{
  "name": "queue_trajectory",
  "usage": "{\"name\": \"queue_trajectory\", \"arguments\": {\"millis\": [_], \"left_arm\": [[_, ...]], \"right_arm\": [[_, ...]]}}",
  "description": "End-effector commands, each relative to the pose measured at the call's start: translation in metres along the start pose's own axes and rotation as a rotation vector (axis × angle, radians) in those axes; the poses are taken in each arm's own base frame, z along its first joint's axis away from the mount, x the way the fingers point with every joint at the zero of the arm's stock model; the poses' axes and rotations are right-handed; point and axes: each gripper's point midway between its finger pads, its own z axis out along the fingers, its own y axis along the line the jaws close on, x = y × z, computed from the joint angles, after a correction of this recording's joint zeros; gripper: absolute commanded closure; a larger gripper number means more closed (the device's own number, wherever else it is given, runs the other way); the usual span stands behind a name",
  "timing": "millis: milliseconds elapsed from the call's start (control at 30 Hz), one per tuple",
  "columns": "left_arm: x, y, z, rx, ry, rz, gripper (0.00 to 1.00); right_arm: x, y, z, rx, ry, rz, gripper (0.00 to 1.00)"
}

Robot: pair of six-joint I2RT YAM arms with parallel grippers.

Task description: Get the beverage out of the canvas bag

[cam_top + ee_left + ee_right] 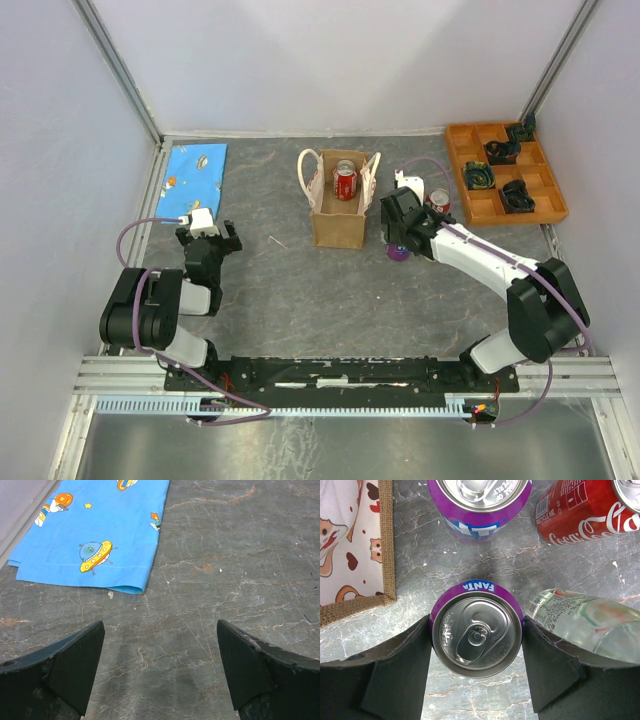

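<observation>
The tan canvas bag (338,225) stands open at the table's middle with a red cola can (345,182) upright inside. Its lined corner shows in the right wrist view (350,545). My right gripper (400,235) is just right of the bag, its fingers (400,670) pressed on both sides of an upright purple Fanta can (477,635), which also shows in the top view (397,252). I cannot tell if that can rests on the table. My left gripper (160,670) is open and empty over bare table at the left.
Beside the held can are a second purple can (480,500), a red cola can (585,510) and a clear bottle (590,625) standing upright. A blue patterned cloth (197,175) lies back left. An orange compartment tray (505,172) stands back right.
</observation>
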Motion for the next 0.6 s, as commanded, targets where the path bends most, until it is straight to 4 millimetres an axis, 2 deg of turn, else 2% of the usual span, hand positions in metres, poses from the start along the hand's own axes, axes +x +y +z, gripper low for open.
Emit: {"name": "queue_trajectory", "arguments": {"millis": [0, 167, 267, 400, 567], "left_arm": [[-0.015, 0.0, 0.006, 0.001, -0.052, 0.031, 0.01], [-0.016, 0.0, 0.006, 0.0, -0.053, 0.03, 0.01], [-0.015, -0.001, 0.006, 0.001, -0.053, 0.03, 0.01], [-0.016, -0.001, 0.006, 0.001, -0.053, 0.03, 0.01], [-0.015, -0.001, 0.006, 0.001, -0.052, 0.031, 0.01]], "right_arm": [[-0.011, -0.001, 0.001, 0.014, -0.039, 0.043, 0.31], [-0.021, 0.0, -0.002, 0.012, -0.056, 0.029, 0.12], [-0.039, 0.001, -0.009, 0.011, -0.096, 0.023, 0.11], [-0.083, 0.001, -0.032, 0.004, -0.19, 0.023, 0.1], [-0.156, -0.004, -0.08, -0.003, -0.361, 0.052, 0.11]]}}
